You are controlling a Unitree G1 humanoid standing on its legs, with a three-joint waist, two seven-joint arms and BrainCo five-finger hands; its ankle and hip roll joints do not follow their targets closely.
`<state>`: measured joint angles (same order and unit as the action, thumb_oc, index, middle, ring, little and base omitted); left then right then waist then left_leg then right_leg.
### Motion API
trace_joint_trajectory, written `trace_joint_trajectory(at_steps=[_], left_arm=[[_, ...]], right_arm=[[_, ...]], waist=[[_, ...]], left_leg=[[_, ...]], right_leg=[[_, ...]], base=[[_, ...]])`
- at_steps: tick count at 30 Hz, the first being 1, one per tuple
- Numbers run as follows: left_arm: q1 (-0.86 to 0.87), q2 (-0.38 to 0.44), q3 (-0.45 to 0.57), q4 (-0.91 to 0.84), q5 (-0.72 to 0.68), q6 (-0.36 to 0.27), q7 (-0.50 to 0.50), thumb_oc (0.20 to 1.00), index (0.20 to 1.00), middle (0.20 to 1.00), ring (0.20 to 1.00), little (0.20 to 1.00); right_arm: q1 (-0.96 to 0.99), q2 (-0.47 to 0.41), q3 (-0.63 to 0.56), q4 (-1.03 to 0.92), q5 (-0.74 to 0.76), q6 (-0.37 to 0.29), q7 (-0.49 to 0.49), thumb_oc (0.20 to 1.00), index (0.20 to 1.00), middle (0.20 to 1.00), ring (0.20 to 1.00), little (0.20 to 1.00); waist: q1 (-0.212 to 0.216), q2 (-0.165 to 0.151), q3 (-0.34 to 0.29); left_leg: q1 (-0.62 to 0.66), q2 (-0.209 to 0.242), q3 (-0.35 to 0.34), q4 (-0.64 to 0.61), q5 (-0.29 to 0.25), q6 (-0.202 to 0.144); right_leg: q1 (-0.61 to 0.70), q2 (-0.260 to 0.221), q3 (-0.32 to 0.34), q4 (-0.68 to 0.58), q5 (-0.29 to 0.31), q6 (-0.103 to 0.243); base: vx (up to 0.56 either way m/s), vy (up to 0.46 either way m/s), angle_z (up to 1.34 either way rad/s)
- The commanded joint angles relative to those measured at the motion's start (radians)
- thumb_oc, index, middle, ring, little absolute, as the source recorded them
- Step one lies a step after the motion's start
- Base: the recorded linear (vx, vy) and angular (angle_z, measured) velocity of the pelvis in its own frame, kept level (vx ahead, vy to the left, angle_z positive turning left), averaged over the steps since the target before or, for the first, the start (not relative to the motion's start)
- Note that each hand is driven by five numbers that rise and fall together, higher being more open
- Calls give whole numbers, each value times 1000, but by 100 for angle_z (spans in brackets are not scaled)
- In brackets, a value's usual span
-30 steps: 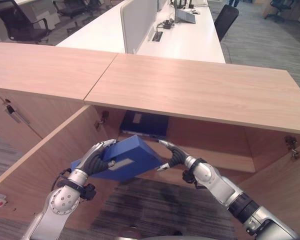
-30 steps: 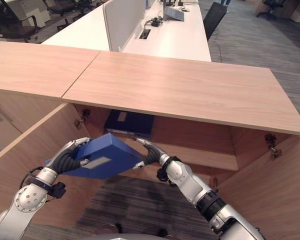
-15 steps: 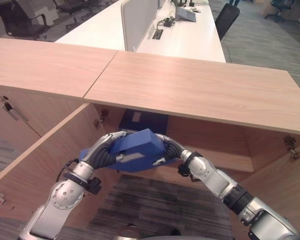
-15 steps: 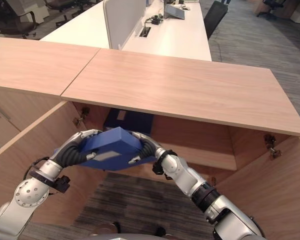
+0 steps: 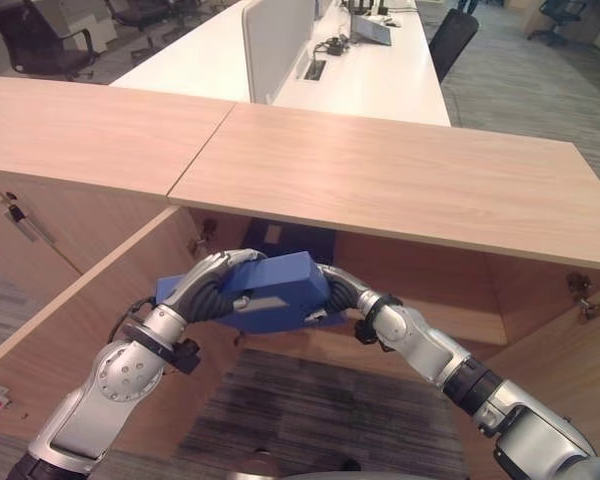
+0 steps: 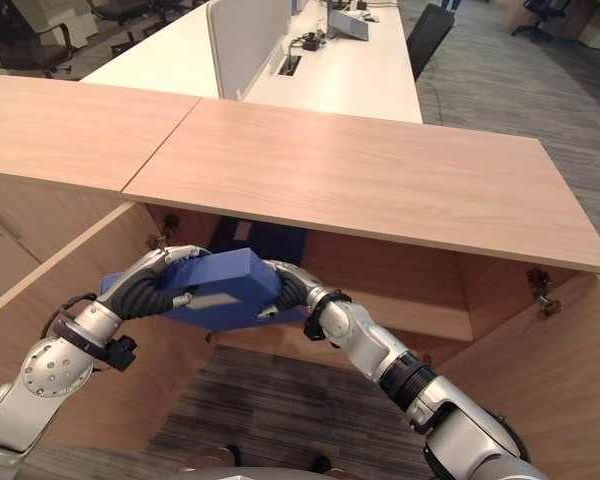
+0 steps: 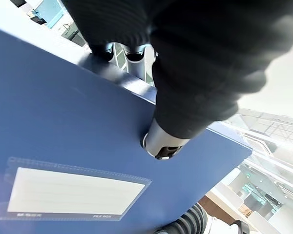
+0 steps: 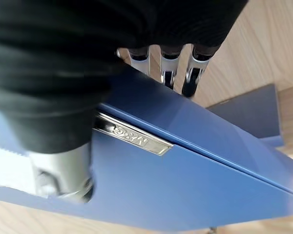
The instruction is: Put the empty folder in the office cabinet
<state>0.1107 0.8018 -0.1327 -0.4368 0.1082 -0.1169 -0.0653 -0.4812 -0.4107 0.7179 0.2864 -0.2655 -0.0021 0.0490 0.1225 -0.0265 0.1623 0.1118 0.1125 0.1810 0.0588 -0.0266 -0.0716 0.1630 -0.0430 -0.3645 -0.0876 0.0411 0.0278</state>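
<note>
Cabinet opening (image 5: 400, 290) clear to right; dark folder (image 5: 290, 245) blocking shelf's left.

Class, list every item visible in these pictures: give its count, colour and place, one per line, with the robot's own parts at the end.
Folder: one, blue box file with a white label, held between both hands at the open cabinet's front.
Second folder: one, dark blue, lying on the shelf inside the cabinet, behind the held one.
Cabinet: one, light wood, doors swung open.
Desks: a white row, behind the cabinet.
Divider screen: one, pale grey, standing on the desks.
Office chairs: several, black, around the desks.
Left hand: one, silver with dark cover, curled round the folder's left end.
Right hand: one, same colours, gripping the folder's right end.
</note>
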Motion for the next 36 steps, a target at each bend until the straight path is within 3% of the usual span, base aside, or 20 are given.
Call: trace_joint_trajectory(at_steps=[1, 7, 13, 14, 15, 16, 23, 26, 27, 30, 32, 33, 36], left_arm=[[-166, -34, -63, -199, -77, -136, 69, 200, 200, 200, 200, 200], [-177, -54, -76, -189, -85, -131, 63, 200, 200, 200, 200, 200], [-163, -72, -112, -157, -173, -108, 5, 219, 219, 219, 219, 219], [-158, -77, -119, -151, -195, -104, -4, 319, 319, 319, 319, 319], [-152, -84, -129, -139, -223, -100, -16, 514, 514, 514, 514, 514], [-145, -91, -143, -123, -253, -89, -36, 1000, 1000, 1000, 1000, 1000], [-71, -150, -202, 50, -536, 20, -148, 1000, 1000, 1000, 1000, 1000], [12, -177, -170, 127, -660, 59, -158, 1000, 1000, 1000, 1000, 1000], [39, -181, -150, 139, -679, 74, -155, 1000, 1000, 1000, 1000, 1000], [123, -193, -78, 171, -660, 84, -145, 1000, 1000, 1000, 1000, 1000], [171, -216, -44, 205, -681, 92, -141, 1000, 1000, 1000, 1000, 1000], [184, -230, -33, 214, -685, 96, -136, 1000, 1000, 1000, 1000, 1000], [220, -266, 11, 245, -673, 99, -116, 1000, 1000, 1000, 1000, 1000]], right_arm=[[-74, 127, 135, 25, -16, -67, 55, 200, 200, 200, 200, 200], [-30, 136, 139, 33, 57, -63, 74, 200, 200, 200, 200, 200], [86, 174, 112, 86, 352, -28, 124, 200, 200, 200, 200, 200], [97, 180, 110, 86, 401, -23, 134, 200, 200, 200, 200, 200], [113, 187, 107, 86, 474, -19, 143, 200, 200, 200, 200, 200], [128, 190, 101, 85, 539, -10, 158, 200, 200, 200, 200, 200], [258, 173, 20, 149, 834, 37, 189, 200, 200, 200, 200, 200], [342, 129, -51, 160, 897, 51, 197, 200, 200, 200, 200, 200], [369, 118, -77, 167, 914, 57, 201, 200, 200, 200, 200, 200], [444, 89, -158, 191, 950, 74, 214, 200, 200, 200, 200, 200], [491, 77, -220, 205, 968, 76, 208, 200, 200, 200, 200, 200], [504, 76, -249, 212, 979, 79, 202, 200, 200, 200, 200, 200], [534, 83, -322, 220, 1003, 76, 178, 200, 200, 200, 200, 200]], waist=[[6, -41, -46], [1, -41, -45], [-1, -40, -40], [0, -41, -39], [0, -40, -40], [1, -39, -38], [-8, -35, -33], [-11, -34, -25], [-10, -36, -21], [6, -30, 15], [14, -26, 37], [12, -23, 43], [17, -35, 46]], left_leg=[[-64, 1, -25, 115, -80, -3], [-63, 1, -22, 114, -79, -3], [-62, 1, -21, 111, -74, -5], [-62, 1, -21, 111, -73, -5], [-62, 1, -21, 110, -72, -7], [-60, 3, -20, 111, -72, -7], [-57, 6, -17, 106, -64, -11], [-73, 12, -23, 129, -63, -20], [-113, 23, -33, 188, -62, -28], [-246, 51, -98, 406, 44, -63], [-297, 50, -129, 481, 119, -64], [-318, 54, -133, 477, 140, -62], [-341, 15, -127, 338, 88, -31]], right_leg=[[27, -14, 25, 2, -73, 32], [28, -15, 24, 2, -72, 34], [26, -17, 23, 2, -69, 35], [26, -17, 23, 2, -69, 35], [26, -17, 22, 1, -68, 35], [28, -16, 22, 1, -68, 35], [24, -16, 21, 1, -66, 34], [25, -8, 23, 2, -75, 30], [24, -4, 23, 1, -79, 24], [27, 21, 16, 0, -90, -5], [34, 26, -1, 0, -97, -12], [32, 26, -10, 0, -100, -12], [16, 5, -9, 0, -103, 6]], base=[[0, 0, 0], [0, 0, 0], [0, 0, 0], [0, 0, 0], [0, 0, 0], [0, 0, 0], [0, -2, -1], [1, -35, -4], [-49, -89, 0], [-74, -97, 8], [-37, -36, 7], [-13, 11, 6], [60, 69, 13]])
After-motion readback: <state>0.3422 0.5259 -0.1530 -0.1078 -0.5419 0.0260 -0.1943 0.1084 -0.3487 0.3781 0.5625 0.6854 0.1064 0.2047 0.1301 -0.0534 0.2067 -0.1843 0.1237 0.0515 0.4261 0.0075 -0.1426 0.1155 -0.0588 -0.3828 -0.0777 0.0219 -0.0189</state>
